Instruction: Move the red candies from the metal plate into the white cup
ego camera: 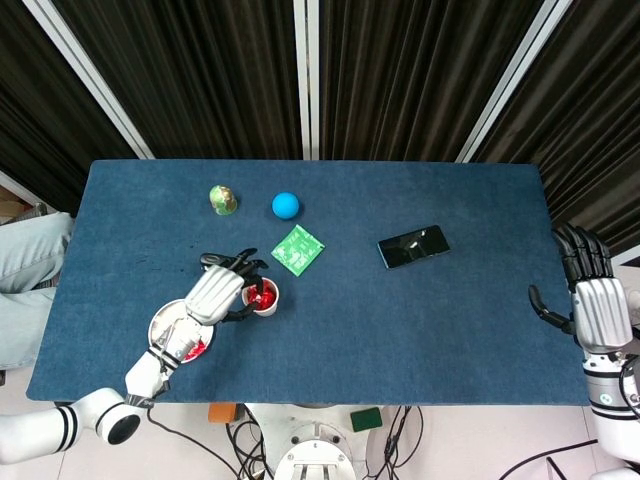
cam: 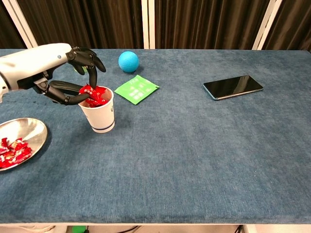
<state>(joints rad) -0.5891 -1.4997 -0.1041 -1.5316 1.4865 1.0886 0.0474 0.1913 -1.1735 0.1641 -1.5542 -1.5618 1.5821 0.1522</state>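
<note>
Chest view: left hand [cam: 58, 77] sits over the white cup [cam: 98, 112], thumb and a fingertip pinching a red candy [cam: 89, 90] right at the rim, on top of the candies already heaped inside. Metal plate [cam: 30, 132] is near the cup on the left-hand side, apart from it, with more red candies [cam: 12, 152] piled at its near edge. Head view: same left hand [ego camera: 217, 291] covers part of the plate [ego camera: 163, 322] and reaches the cup [ego camera: 264, 297]. Right hand [ego camera: 594, 305] is well apart at the far counter [ego camera: 400, 320] edge, fingers spread, holding nothing. Green card [ego camera: 298, 249], blue ball [ego camera: 286, 205], small green-yellow figurine [ego camera: 223, 199] and black phone [ego camera: 413, 246] lie beyond the cup, untouched.
</note>
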